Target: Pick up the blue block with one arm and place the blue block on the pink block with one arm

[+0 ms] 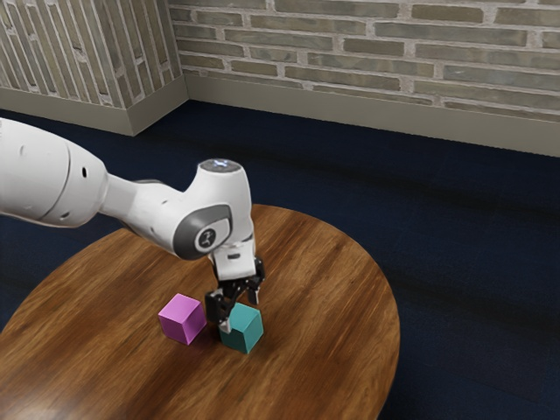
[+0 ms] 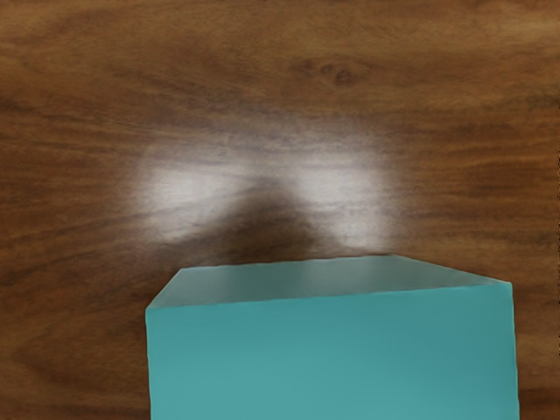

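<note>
Exterior view, lower centre: black end effector [image 1: 234, 308] hangs low over the teal-blue cube [image 1: 245, 331] for pickup, though whether it's clamped I can't tell.

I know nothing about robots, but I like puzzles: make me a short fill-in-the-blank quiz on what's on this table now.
1. The round table is made of ____.
2. In the exterior view, the pink plastic cube lies to the ____ of the blue-green plastic cube.
3. The black pincer is down at the cube on the exterior view's ____.
4. The number of cubes on the table is ____.
Missing words: wood; left; right; two.
</note>
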Motion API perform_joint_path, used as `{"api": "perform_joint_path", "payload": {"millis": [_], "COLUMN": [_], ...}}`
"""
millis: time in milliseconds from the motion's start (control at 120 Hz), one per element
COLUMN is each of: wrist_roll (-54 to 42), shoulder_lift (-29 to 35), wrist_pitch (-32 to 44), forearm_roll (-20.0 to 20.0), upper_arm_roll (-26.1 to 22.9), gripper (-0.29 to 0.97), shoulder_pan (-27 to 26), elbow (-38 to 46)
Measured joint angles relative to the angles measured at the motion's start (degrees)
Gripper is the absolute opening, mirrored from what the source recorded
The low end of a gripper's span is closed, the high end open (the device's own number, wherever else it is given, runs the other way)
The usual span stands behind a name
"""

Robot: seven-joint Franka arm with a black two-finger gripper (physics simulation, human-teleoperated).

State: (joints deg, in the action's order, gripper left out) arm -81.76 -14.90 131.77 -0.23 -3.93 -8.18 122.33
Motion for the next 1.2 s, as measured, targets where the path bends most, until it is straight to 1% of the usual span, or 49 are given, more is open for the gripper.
{"api": "perform_joint_path", "payload": {"millis": [258,400,492,558,708,933,1017,1200], "wrist_roll": [-0.5,-0.7,-0.8,-0.9,-1.1,-1.4,-2.1,-3.9], "shoulder_lift": [-1.3,-2.3,-2.1,-1.3,4.6,15.7,15.8,13.0], "wrist_pitch": [0.1,0.1,0.2,0.2,-1.5,-9.4,-11.9,-14.7], "forearm_roll": [-0.6,-1.3,-1.5,-1.5,-1.5,-1.0,-0.8,-0.5], "upper_arm_roll": [-0.2,-0.3,-0.8,-1.3,-1.5,-1.3,-1.3,-1.3], "gripper": [0.67,0.52,0.39,0.34,0.33,0.34,0.34,0.34], "shoulder_pan": [0.1,0.7,0.9,0.9,1.6,7.0,9.2,13.9], "elbow": [0.2,0.3,0.2,0.2,0.2,0.2,0.3,0.3]}}
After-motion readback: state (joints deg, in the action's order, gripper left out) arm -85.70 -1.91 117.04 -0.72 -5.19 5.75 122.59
